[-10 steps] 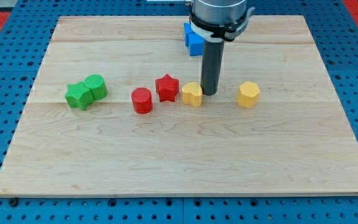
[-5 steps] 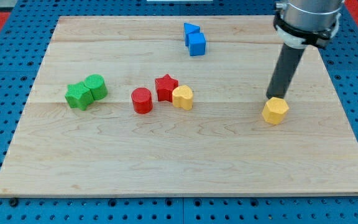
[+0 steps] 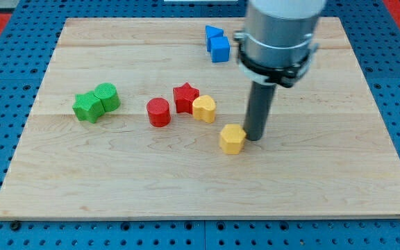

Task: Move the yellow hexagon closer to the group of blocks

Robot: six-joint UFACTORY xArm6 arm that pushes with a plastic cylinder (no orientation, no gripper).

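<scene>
The yellow hexagon [image 3: 232, 139] lies near the board's middle, below and to the right of the group. My tip [image 3: 254, 138] is right against its right side. The group holds a red cylinder [image 3: 158, 112], a red star [image 3: 185, 97] and a yellow heart-like block [image 3: 203, 109], which touches the star. A small gap separates the hexagon from the yellow heart-like block.
A green star [image 3: 86, 107] and a green cylinder [image 3: 107, 96] sit together at the view's left. A blue triangle [image 3: 213, 32] and a blue cube [image 3: 219, 49] sit at the view's top centre. The wooden board [image 3: 207, 187] lies on a blue pegboard.
The yellow hexagon has slid from the board's right to near the middle, close to the group. My tip moved left with it, from above the hexagon to its right side.
</scene>
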